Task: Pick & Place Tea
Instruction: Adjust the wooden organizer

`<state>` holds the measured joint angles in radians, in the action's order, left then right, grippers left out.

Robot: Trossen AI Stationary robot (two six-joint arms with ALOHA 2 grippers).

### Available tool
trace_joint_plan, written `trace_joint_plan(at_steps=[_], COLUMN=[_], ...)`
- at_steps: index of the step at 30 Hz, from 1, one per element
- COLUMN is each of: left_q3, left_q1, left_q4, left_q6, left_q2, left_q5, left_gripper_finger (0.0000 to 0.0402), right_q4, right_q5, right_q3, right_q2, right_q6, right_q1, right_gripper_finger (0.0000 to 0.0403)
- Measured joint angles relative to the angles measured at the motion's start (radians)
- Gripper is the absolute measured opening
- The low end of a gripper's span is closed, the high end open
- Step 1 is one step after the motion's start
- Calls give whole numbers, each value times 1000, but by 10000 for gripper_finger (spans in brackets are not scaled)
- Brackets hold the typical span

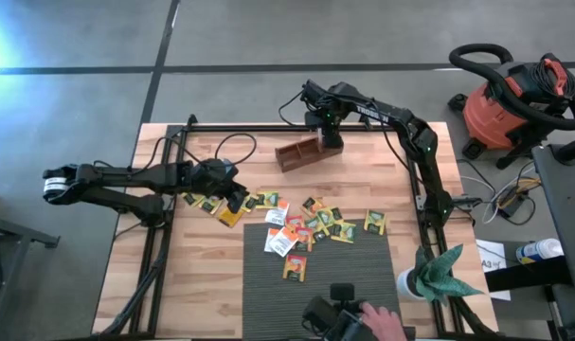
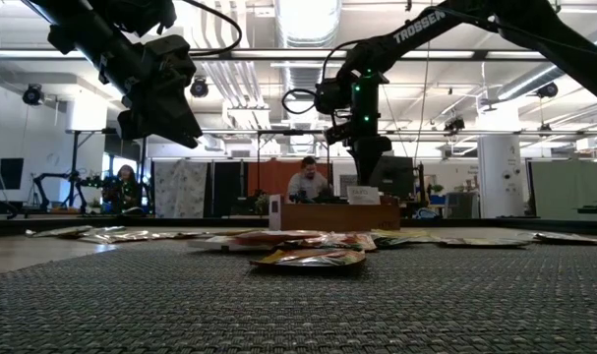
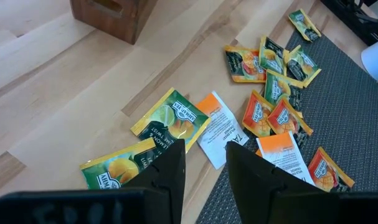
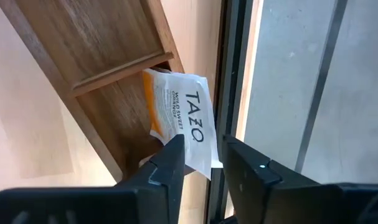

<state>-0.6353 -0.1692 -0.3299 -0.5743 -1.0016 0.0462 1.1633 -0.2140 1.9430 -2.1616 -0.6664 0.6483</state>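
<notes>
Several tea sachets (image 1: 311, 227), yellow-green, orange and white, lie flat on the table's middle, some on the dark mat (image 1: 320, 284). The brown wooden tray (image 1: 296, 152) stands at the far side. My right gripper (image 4: 204, 168) hangs over the tray's end compartment, pointing down, its fingers apart. A white and orange sachet (image 4: 179, 121) leans in that compartment beside the divider (image 4: 123, 71). My left gripper (image 3: 205, 171) hovers open above the leftmost sachets (image 3: 173, 118), with nothing between its fingers. My right gripper stands over the white sachet's lower corner (image 4: 198, 163), which shows between the two spread fingers. Whether a finger touches it, I cannot tell. The sachet rests inside the tray, tilted against the compartment's wall.
A black frame rail (image 4: 232, 68) runs just beyond the tray. A white cup with a green plant (image 1: 437, 275) stands at the near right. A person's hand (image 1: 377, 322) and a dark device are at the near edge. Bare wood lies at the table's left.
</notes>
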Motion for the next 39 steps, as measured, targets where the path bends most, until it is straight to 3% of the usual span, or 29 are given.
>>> trace_joint_plan(at_steps=[6, 10, 18, 24, 31, 39], left_q3=[0, 0, 0, 0, 0, 0], left_q1=[0, 0, 0, 0, -1, -1], left_q4=[0, 0, 0, 0, 0, 0], left_q6=[-1, 0, 1, 16, 17, 7], left_q2=[0, 0, 0, 0, 0, 0], left_q5=[0, 0, 0, 3, 6, 5], left_gripper_finger=[110, 110, 110, 110, 110, 110], right_q4=[0, 2, 8, 1, -38, -99], right_q5=[-97, -100, 33, 42, 39, 40], right_q3=[0, 0, 0, -12, -82, -268], right_q2=[2, 25, 107, 181, 267, 357], right_q6=[4, 49, 236, 335, 447, 527], right_q1=[0, 0, 0, 0, 7, 7], right_gripper_finger=[122, 125, 109, 94, 80, 79])
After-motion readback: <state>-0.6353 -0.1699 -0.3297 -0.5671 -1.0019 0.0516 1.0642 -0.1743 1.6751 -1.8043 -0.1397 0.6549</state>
